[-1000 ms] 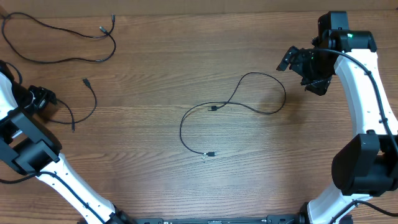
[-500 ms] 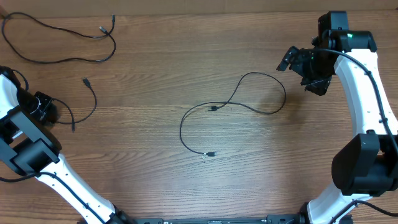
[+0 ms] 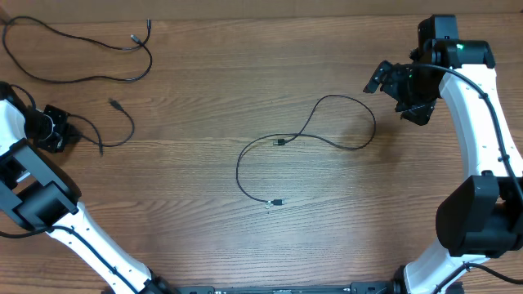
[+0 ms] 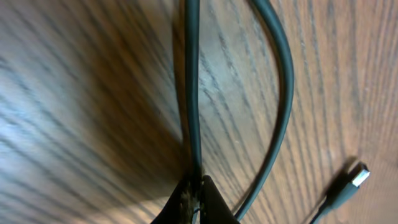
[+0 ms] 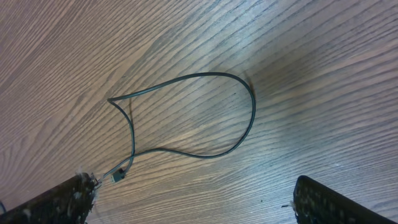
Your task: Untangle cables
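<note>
Three black cables lie apart on the wooden table. A short cable (image 3: pixel 121 124) sits at the left, and my left gripper (image 3: pixel 65 131) is shut on its middle. In the left wrist view the jaws (image 4: pixel 194 190) pinch that cable (image 4: pixel 191 93), which loops back to a plug (image 4: pixel 353 179). A looped cable (image 3: pixel 315 131) lies mid-table. My right gripper (image 3: pixel 398 96) hovers open to the right of it, holding nothing. The right wrist view shows the same loop (image 5: pixel 250 118) and its plug (image 5: pixel 118 176) ahead of the spread fingers (image 5: pixel 62 199). A long cable (image 3: pixel 90 53) lies at the far left.
The table's back edge (image 3: pixel 261 16) runs along the top of the overhead view. The white arm links (image 3: pixel 482 122) stand along the right side and the left arm's base (image 3: pixel 41 204) at the lower left.
My left gripper has closed on the short cable's middle and shifted slightly, dragging one of the cable's loose ends upward. The right arm and the other two cables have not moved.
</note>
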